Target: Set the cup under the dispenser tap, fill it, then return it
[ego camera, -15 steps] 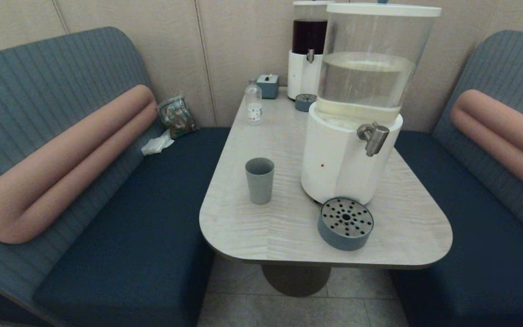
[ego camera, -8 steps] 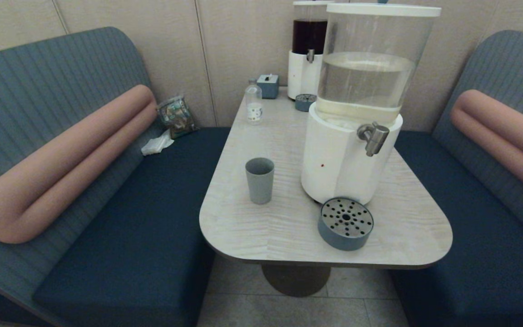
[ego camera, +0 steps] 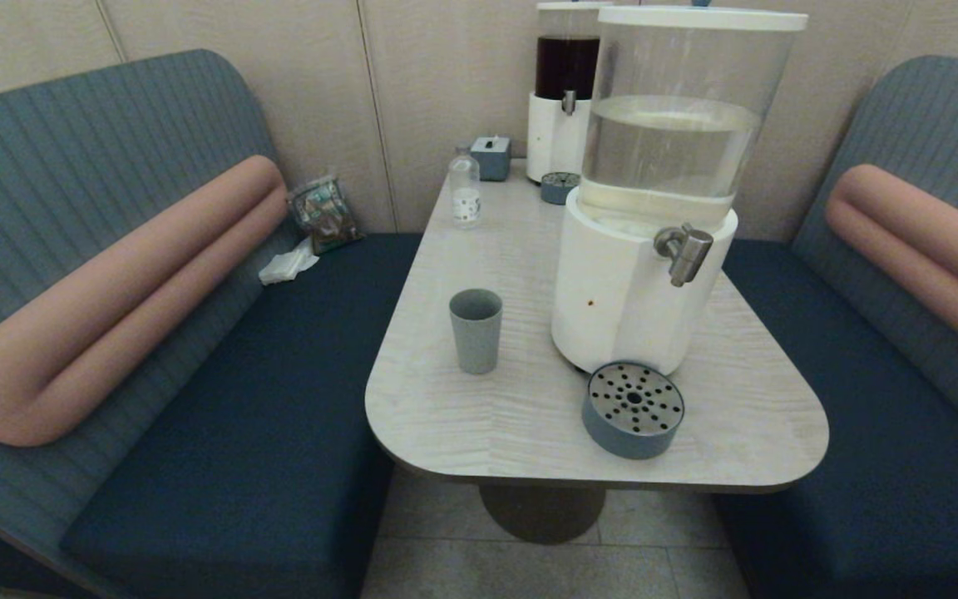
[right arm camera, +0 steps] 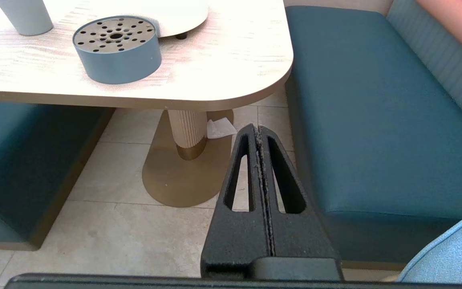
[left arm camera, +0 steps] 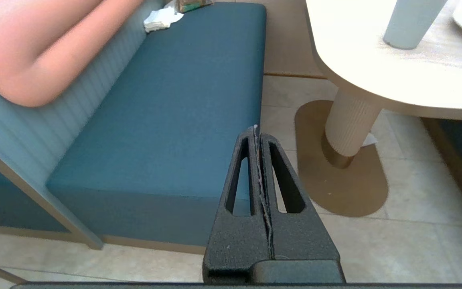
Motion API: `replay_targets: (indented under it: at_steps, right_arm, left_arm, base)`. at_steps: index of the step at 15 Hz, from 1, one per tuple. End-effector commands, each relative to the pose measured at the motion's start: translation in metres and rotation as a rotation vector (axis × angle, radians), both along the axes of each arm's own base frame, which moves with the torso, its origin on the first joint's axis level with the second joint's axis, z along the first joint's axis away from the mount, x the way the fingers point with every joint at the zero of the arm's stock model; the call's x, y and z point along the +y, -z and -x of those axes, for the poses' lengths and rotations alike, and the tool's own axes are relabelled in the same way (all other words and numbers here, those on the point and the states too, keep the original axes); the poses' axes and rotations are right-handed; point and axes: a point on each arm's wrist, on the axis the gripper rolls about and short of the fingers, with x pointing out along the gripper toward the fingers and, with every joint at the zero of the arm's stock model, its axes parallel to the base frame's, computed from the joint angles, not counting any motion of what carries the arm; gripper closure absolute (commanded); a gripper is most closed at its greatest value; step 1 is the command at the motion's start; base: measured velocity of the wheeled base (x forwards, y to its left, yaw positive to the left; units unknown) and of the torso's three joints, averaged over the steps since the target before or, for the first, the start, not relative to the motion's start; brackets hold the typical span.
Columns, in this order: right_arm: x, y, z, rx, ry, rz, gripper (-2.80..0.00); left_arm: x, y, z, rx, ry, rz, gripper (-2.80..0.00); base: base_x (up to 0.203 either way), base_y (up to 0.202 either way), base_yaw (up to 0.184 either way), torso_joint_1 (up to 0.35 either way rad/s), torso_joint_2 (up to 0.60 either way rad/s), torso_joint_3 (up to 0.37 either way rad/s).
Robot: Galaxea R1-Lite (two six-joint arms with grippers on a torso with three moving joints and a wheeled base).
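Observation:
The grey-blue cup (ego camera: pixel 476 329) stands upright on the pale table (ego camera: pixel 529 433), left of the big white-based dispenser (ego camera: pixel 629 299). Its base also shows in the left wrist view as the cup (left arm camera: pixel 409 22) and in the right wrist view as the cup (right arm camera: pixel 25 16). The steel dispenser tap (ego camera: pixel 683 250) sticks out of the dispenser's front right, bent downward, with the round drip tray under it. Neither arm shows in the head view. My left gripper (left arm camera: pixel 258 130) hangs shut and empty below table height, over the left seat's edge. My right gripper (right arm camera: pixel 258 129) is shut and empty, low over the floor beside the right seat.
A round grey-blue drip tray (ego camera: pixel 634 408) with a perforated steel top sits near the table's front edge. At the back stand a dark-liquid dispenser (ego camera: pixel 564 91), a small clear bottle (ego camera: pixel 465 187), a tissue box (ego camera: pixel 491 155) and a second small tray (ego camera: pixel 560 186). Benches (ego camera: pixel 221 433) flank the table.

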Motion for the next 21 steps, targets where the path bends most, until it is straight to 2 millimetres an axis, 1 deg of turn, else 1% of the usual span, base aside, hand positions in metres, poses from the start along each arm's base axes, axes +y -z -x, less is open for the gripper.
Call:
replay_targets:
  at_steps: [1, 21]
  right_arm:
    - [0.0000, 0.0000, 0.0000, 0.000, 0.000, 0.000, 0.00]
    - [0.0000, -0.0002, 0.0001, -0.003, 0.000, 0.000, 0.00]
  left_arm:
    - [0.0001, 0.0005, -0.0003, 0.004, -0.003, 0.009, 0.00]
    - [0.0001, 0.0004, -0.0003, 0.002, -0.004, 0.013, 0.00]
  base:
    - [0.000, 0.000, 0.000, 0.000, 0.00, 0.000]
    - [0.000, 0.000, 0.000, 0.000, 0.00, 0.000]
